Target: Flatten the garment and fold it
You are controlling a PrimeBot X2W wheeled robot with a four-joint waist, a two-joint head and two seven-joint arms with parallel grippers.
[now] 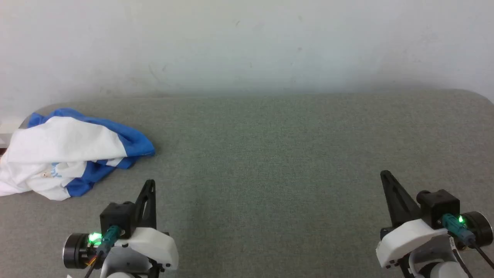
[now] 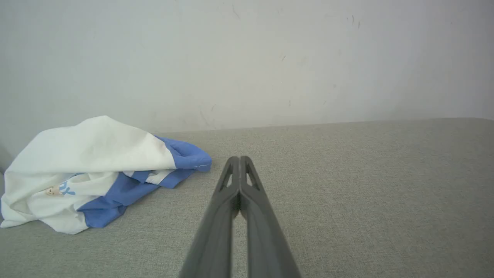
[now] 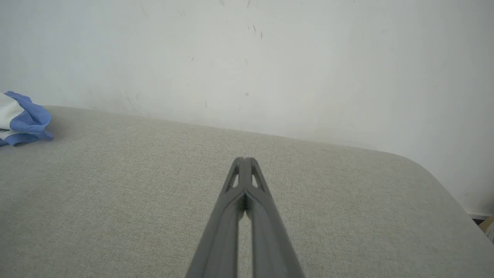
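Note:
The garment (image 1: 65,152) lies crumpled in a heap at the far left of the grey table, white body on top and blue sleeves bunched beneath and to the right. Its small blue print (image 2: 63,190) shows on a lower fold. My left gripper (image 1: 150,183) stands shut at the lower left, empty, a short way right of and nearer than the heap (image 2: 96,173); its tips (image 2: 240,158) meet. My right gripper (image 1: 384,174) is shut and empty at the lower right, far from the garment, whose blue edge (image 3: 23,123) shows at the left; the tips (image 3: 244,159) are pressed together.
The grey fabric-covered table (image 1: 270,154) runs wide between the two grippers. A pale wall (image 1: 247,46) rises directly behind it. The table's rounded far right corner (image 3: 420,164) drops off to the floor.

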